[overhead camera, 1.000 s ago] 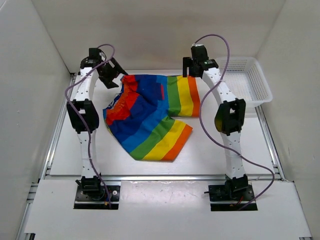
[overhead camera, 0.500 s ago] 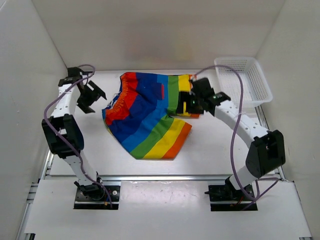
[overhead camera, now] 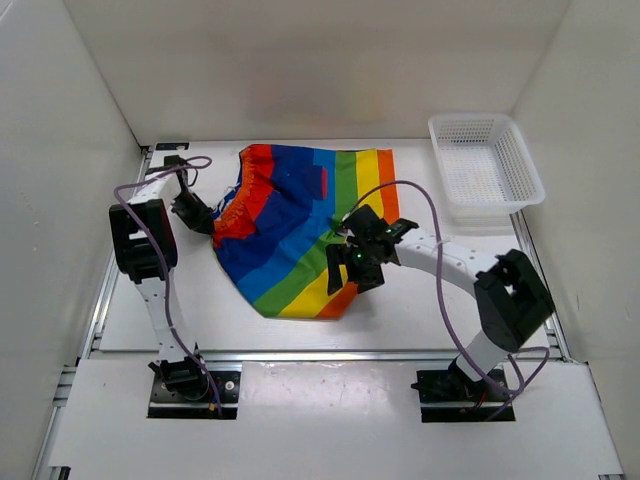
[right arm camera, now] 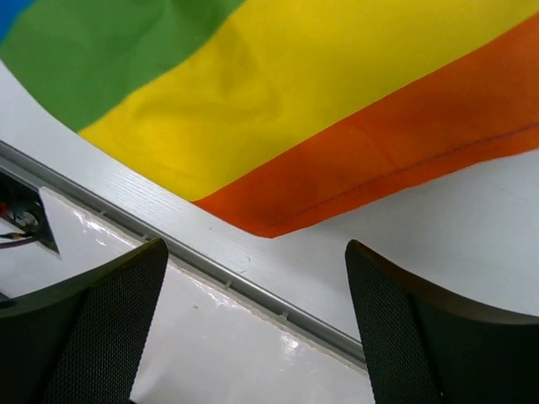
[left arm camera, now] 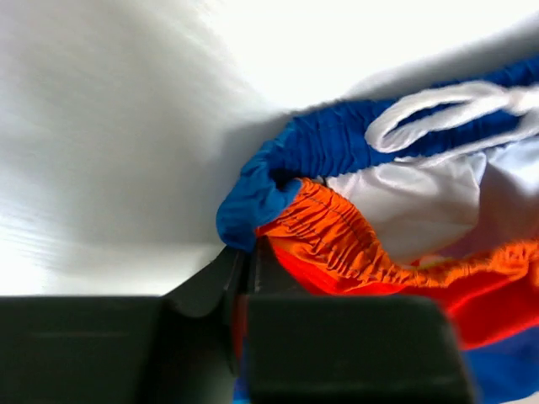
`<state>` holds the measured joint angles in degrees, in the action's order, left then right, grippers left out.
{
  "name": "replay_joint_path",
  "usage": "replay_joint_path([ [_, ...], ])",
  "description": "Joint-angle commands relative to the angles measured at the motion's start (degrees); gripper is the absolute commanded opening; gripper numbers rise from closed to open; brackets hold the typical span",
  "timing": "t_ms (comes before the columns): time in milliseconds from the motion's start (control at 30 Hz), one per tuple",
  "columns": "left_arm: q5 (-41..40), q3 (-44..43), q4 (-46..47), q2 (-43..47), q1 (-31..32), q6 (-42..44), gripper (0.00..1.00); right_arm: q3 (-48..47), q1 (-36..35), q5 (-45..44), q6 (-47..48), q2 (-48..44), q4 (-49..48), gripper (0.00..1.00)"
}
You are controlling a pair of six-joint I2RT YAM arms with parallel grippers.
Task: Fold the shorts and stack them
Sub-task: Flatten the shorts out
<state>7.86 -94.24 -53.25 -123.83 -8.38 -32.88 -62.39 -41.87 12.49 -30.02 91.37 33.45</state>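
Observation:
The rainbow-striped shorts (overhead camera: 290, 220) lie spread on the white table, waistband to the left and legs to the right and front. My left gripper (overhead camera: 196, 216) is at the waistband's left corner. In the left wrist view this gripper (left arm camera: 244, 252) is shut on the gathered orange and blue waistband (left arm camera: 354, 244), with a white drawstring loop (left arm camera: 438, 114) beyond it. My right gripper (overhead camera: 356, 264) hovers open over the front leg's hem. The right wrist view has its fingers (right arm camera: 109, 324) wide apart above the orange hem corner (right arm camera: 278, 219), with nothing between them.
A white mesh basket (overhead camera: 487, 165) stands at the back right corner. White walls close in the table on three sides. A metal rail (right arm camera: 253, 278) runs along the table's front edge, just below the hem.
The left arm came down from the back to the waistband's left corner and shut on it. The right arm swung from the back right forward to the front hem, still open.

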Motion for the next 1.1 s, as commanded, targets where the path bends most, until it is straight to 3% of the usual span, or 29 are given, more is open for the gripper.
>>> replay_joint_path([
  [0, 0.93, -1.22, 0.78, -0.27, 0.82, 1.68, 0.1, -3.08, -1.54, 2.53, 0.4, 3.63, 0.3, 0.9],
  [267, -0.12, 3.7, 0.78, 10.53, 1.35, 1.77, 0.1, -2.39, -2.08, 7.19, -0.82, 11.55, -2.5, 0.86],
  [367, 1.28, 3.71, 0.78, 13.78, 1.88, 1.77, 0.1, -2.38, -2.08, 8.43, -1.88, 14.44, -4.53, 0.75],
  [400, 2.07, 3.71, 0.78, 14.84, 1.88, 1.25, 0.1, -2.99, -2.08, 8.43, -2.58, 14.45, -4.54, 0.67],
  [433, 2.94, 4.23, 0.78, 15.37, 1.88, 1.24, 0.1, -3.0, -2.08, 7.21, -3.28, 14.45, -5.15, 0.39],
  [467, 2.95, 4.24, 0.78, 15.9, 1.88, 1.24, 0.1, -3.0, -2.08, 5.46, -3.9, 13.32, -5.15, 0.21],
  [500, 3.48, 4.76, 0.78, 16.94, 1.88, 1.24, 0.1, -3.0, -1.47, 0.48, -4.43, 12.52, -5.15, 0.06],
  [533, 3.48, 4.76, 0.78, 17.65, 1.88, 1.24, 0.1, -3.78, -0.33, -2.53, -4.43, 11.56, -3.67, 0.0],
  [633, 4.26, 7.48, 0.78, 21.42, 1.88, 1.24, 0.1, -5.19, 5.46, -11.84, -3.13, 6.46, 0.55, 0.0],
  [733, 4.8, 11.52, 0.78, 26.61, 3.72, 0.11, 0.1, -7.99, 13.55, -12.58, 0.39, 2.32, 2.23, 0.0],
  [800, 5.77, 14.33, 0.78, 29.16, 7.13, -2.34, 0.1, -12.12, 18.91, -12.49, 4.78, 3.8, 4.59, 0.0],
  [867, 6.29, 15.66, 1.39, 31.89, 10.56, -4.9, 0.1, -22.73, 23.31, -13.02, 6.89, 9.33, 6.79, 0.02],
  [967, 5.34, 14.88, 2.19, 32.51, 18.3, -10.44, 0.1, -34.18, 25.95, -14.94, 6.56, 14.53, 13.13, 0.29],
  [1033, 3.32, 11.54, 2.19, 31.9, 22.08, -12.73, 0.1, -32.99, 26.49, -15.57, 4.28, 8.43, 9.37, 0.56],
  [1067, 3.3, 10.4, 2.19, 31.9, 22.96, -13.34, 0.1, -30.97, 26.49, -16.44, 3.4, 5.95, 7.78, 0.64],
])
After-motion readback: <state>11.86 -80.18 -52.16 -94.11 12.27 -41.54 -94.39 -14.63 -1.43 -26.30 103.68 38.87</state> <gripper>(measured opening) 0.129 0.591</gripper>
